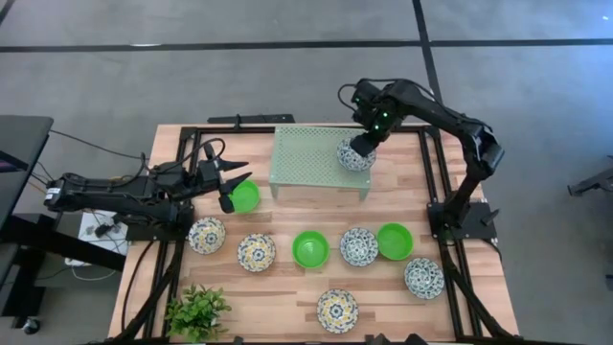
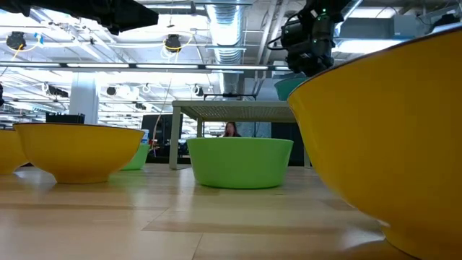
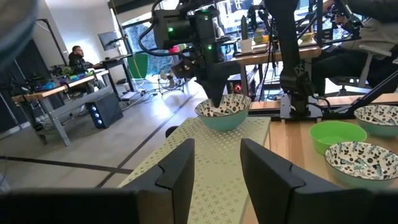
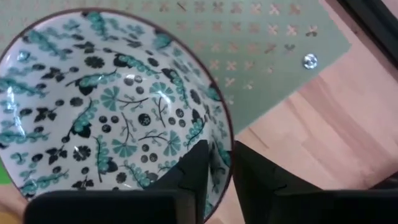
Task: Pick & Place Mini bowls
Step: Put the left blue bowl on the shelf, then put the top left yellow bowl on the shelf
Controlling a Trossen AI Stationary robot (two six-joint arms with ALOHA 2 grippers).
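Note:
A white bowl with a blue-green floral pattern (image 1: 354,156) (image 4: 106,106) stands upright by its base on the pale green perforated rack (image 1: 306,158), near the rack's right edge. My right gripper (image 1: 368,142) (image 4: 221,177) points down over the bowl's rim and is slightly open, one finger inside the bowl and one outside. My left gripper (image 1: 235,184) (image 3: 216,168) hangs level and open with nothing between its fingers, at the table's left. A plain green bowl (image 1: 246,197) stands on the table below it. My right gripper straddles the bowl's rim (image 4: 227,149) from above, one finger (image 4: 194,171) inside and the other outside. A strip of the bowl's inside shows between the inner finger and the rim. I cannot tell whether the outer finger touches the wall.
Several more mini bowls stand in a loose row across the table's near half, among them green ones (image 1: 309,248) (image 1: 395,241) and floral ones (image 1: 207,235) (image 1: 359,246) (image 1: 337,310). A small leafy plant (image 1: 198,311) stands at the near left corner. The rack's left part (image 3: 205,162) is bare.

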